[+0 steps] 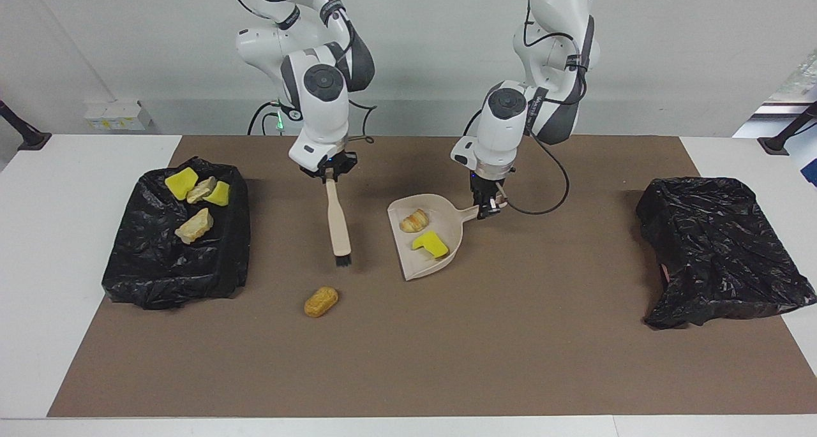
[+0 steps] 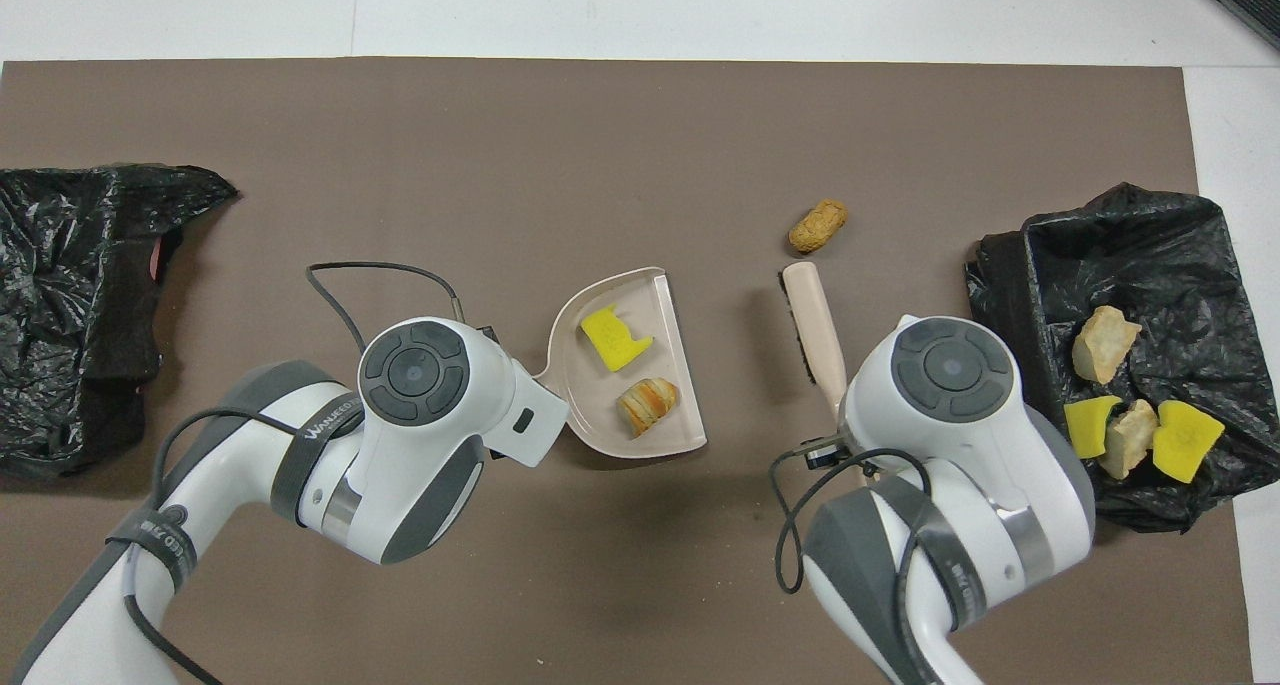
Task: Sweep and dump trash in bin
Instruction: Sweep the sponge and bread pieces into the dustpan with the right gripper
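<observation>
The clearest lettering sits on a dark band around the left arm (image 2: 300,455) in the overhead view; it begins "WANJEED", and the rest cannot be read. Similar print on bands in the facing view is illegible.
</observation>
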Tool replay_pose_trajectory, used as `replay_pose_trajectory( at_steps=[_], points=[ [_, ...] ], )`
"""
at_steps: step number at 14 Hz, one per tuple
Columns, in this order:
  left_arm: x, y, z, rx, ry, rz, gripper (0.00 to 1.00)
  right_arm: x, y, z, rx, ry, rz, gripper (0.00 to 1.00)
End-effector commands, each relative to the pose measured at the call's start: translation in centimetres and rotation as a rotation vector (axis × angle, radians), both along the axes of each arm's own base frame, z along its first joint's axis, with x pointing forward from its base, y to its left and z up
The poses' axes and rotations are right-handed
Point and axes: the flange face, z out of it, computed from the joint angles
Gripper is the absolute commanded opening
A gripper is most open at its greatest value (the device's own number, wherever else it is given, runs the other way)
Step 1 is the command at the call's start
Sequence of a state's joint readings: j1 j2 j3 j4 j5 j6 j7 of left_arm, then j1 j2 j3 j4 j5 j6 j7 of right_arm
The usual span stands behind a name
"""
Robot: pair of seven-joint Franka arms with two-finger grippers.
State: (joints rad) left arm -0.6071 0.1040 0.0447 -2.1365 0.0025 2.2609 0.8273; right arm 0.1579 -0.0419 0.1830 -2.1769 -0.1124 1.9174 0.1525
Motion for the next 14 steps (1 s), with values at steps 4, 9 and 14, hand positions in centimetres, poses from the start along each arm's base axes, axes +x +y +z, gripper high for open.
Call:
replay_pose_trajectory(
  at_steps=[4,9,14],
  points=[
    [-0.2,-0.2,0.0,-0.005,-0.005,0.156,0.0,8.9,-4.3,0.8,-0.151,-0.074,0.126,0.0],
    [-0.4,-0.4,0.0,0.0,0.004,0.21,0.0,15.4,-7.5,-1.9,-0.176,-0.064,0.148,0.0],
    [-0.8,-0.4,-0.2,0.011,0.018,0.241,0.0,15.8,-6.7,-4.0,-0.05,-0.013,0.074,0.0]
  ],
)
